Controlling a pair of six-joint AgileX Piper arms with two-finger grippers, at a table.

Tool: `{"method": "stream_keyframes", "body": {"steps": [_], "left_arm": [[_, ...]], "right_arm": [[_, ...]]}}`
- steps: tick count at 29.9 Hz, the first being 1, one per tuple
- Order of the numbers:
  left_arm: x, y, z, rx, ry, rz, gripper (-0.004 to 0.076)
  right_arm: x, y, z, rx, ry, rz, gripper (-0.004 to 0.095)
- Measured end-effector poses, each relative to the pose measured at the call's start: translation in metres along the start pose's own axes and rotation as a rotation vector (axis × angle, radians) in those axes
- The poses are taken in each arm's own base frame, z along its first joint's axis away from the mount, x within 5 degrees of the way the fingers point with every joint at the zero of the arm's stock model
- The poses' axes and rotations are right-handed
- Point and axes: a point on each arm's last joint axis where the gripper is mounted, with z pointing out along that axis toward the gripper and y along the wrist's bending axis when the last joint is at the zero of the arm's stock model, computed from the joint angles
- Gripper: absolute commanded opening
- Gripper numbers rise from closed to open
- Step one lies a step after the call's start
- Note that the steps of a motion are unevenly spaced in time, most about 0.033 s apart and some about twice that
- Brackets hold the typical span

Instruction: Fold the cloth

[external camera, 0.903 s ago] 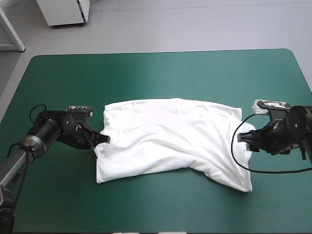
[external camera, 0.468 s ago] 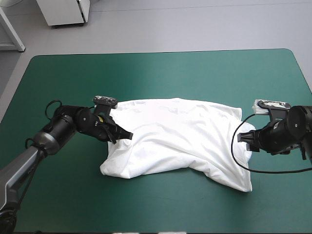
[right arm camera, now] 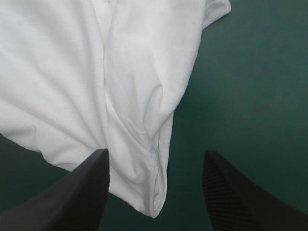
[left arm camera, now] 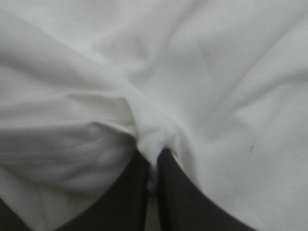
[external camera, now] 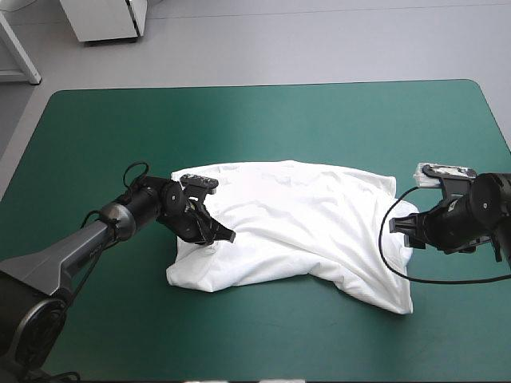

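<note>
The white T-shirt (external camera: 295, 227) lies half-folded across the middle of the teal-green table, wrinkled, its left end doubled over toward the right. My left gripper (external camera: 226, 236) is over that left end, shut on the T-shirt, a pinched fold rising between its black fingers (left arm camera: 130, 192) in the left wrist view, where the T-shirt (left arm camera: 216, 72) fills the picture. My right gripper (external camera: 397, 227) stands open at the shirt's right edge; in the right wrist view its fingers (right arm camera: 84, 185) stand wide apart, with a corner of the T-shirt (right arm camera: 139, 144) lying between them, untouched.
Bare teal-green cover (external camera: 263, 120) surrounds the shirt on all sides, widest on the left side. Beyond the far left corner stand a white cabinet (external camera: 104, 17) and a white table leg (external camera: 20, 49).
My left gripper has dragged the shirt's left end rightward over the shirt, so the left side is now doubled over. The right arm has not moved.
</note>
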Motion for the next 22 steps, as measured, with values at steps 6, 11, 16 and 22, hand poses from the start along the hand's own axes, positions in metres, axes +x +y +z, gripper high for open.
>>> {"method": "stream_keyframes", "body": {"steps": [6,11,16,22], "left_arm": [[-0.001,0.000,0.003,0.004,0.017,0.010,0.0507],[0.000,-0.002,0.000,0.018,0.046,0.009,0.0515],[0.002,-0.004,-0.023,0.006,0.008,0.033,0.0513],[0.014,-0.002,-0.065,-0.079,-0.025,0.068,0.0512]], "right_arm": [[0.000,0.000,0.000,0.000,0.000,0.000,0.0554],[0.000,0.000,0.000,0.003,0.000,-0.001,0.0554],[0.000,-0.002,0.000,0.020,-0.001,0.013,0.0554],[-0.001,-0.011,-0.001,0.059,-0.007,0.071,0.0554]]}}
